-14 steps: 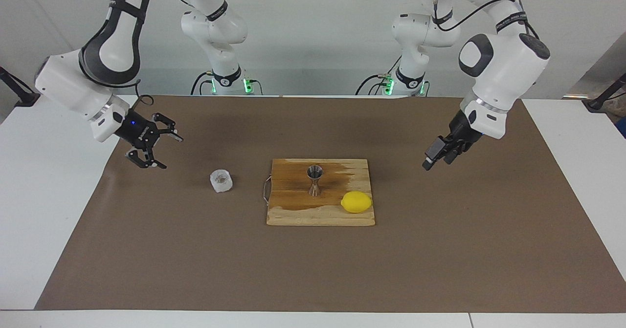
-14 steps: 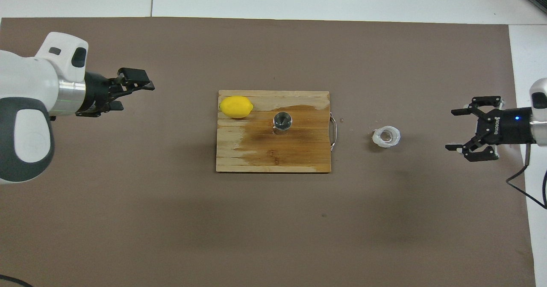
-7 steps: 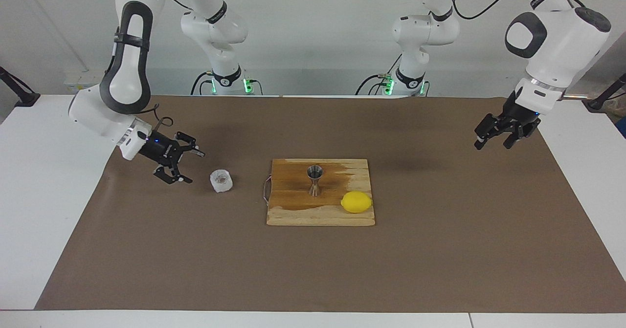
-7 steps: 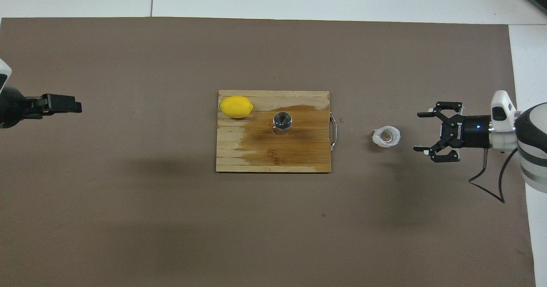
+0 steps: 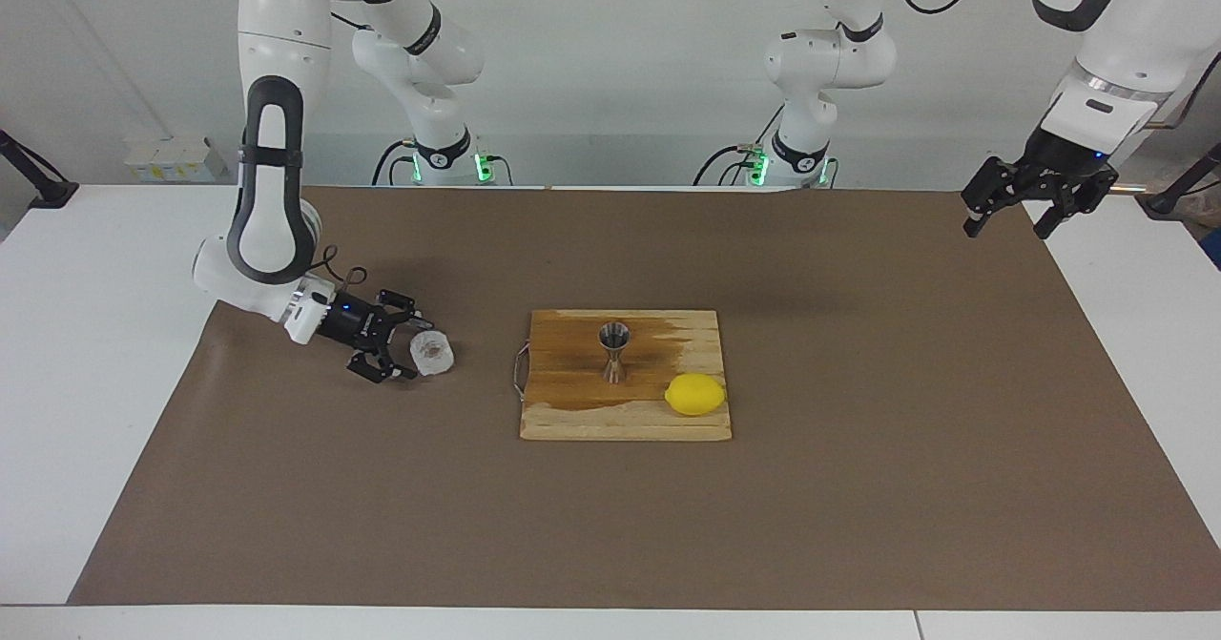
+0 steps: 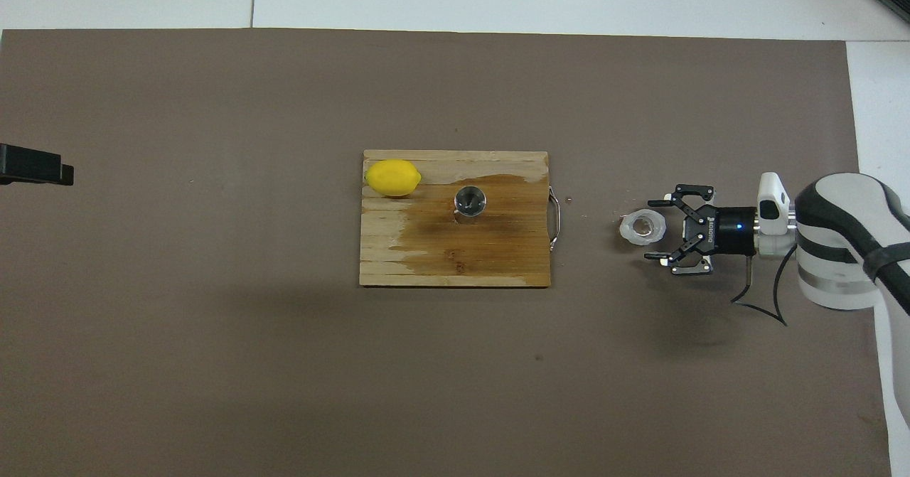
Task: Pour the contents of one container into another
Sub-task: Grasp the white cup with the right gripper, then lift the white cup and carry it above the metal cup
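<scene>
The small translucent white cup [image 5: 431, 352] stands on the brown mat beside the wooden board, toward the right arm's end; it also shows in the overhead view [image 6: 642, 227]. My right gripper [image 5: 404, 347] is open and low at the mat, its fingertips reaching either side of the cup's outer edge, as the overhead view [image 6: 658, 229] shows. I cannot tell if they touch it. The steel jigger [image 5: 613, 351] stands upright on the board [image 6: 470, 200]. My left gripper [image 5: 1007, 224] is open and empty, raised over the mat's corner at the left arm's end.
The wooden cutting board [image 5: 572, 421] with a metal handle lies mid-table, darkly wet over part [image 6: 398, 264]. A yellow lemon [image 5: 695, 394] rests on its corner farther from the robots [image 6: 392, 178]. Only a tip of the left gripper [image 6: 35, 173] shows overhead.
My right gripper has lowered and moved in to the cup, from well clear to straddling its edge. My left gripper has risen and pulled back toward its end of the table.
</scene>
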Robot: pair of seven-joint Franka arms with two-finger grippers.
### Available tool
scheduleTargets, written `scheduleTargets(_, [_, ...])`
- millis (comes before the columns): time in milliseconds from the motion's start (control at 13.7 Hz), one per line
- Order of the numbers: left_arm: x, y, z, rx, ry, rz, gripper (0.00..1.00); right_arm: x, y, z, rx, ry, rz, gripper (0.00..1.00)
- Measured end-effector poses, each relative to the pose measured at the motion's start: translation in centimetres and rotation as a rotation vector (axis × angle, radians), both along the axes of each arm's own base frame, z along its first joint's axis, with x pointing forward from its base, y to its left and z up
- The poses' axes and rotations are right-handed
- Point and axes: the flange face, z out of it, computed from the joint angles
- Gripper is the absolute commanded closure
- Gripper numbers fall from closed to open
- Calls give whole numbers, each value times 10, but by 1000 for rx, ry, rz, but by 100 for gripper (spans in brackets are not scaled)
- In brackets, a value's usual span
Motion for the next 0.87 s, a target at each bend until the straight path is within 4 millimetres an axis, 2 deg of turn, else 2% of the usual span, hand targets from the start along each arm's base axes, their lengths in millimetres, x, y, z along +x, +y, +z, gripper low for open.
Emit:
scheduleTargets(146, [1, -2, 0, 4, 19, -34, 0, 4, 12, -1, -23, -28, 22, 0])
scheduleTargets(219, [2, -3, -3, 5, 26, -44, 0, 4, 14, -1, -30, -41, 31, 17])
scheduleTargets(364, [3, -3, -6, 5, 34, -49, 0, 5, 12, -1, -44, -56, 31, 64])
scheduleTargets(510, [2, -3, -6, 6, 45, -54, 0, 7, 14, -2, -59, -63, 29, 95])
scheduleTargets(583, [1, -4, -7, 11, 50, -58, 0, 8, 17, -2, -71, -68, 29, 100])
scheduleTargets(728, [0, -8, -8, 25, 62, -70, 0, 12, 26, 1, -96, -84, 34, 100])
scheduleTargets(874, [-1, -16, -8, 28, 68, -85, 0, 19, 44, 9, -124, -81, 22, 100])
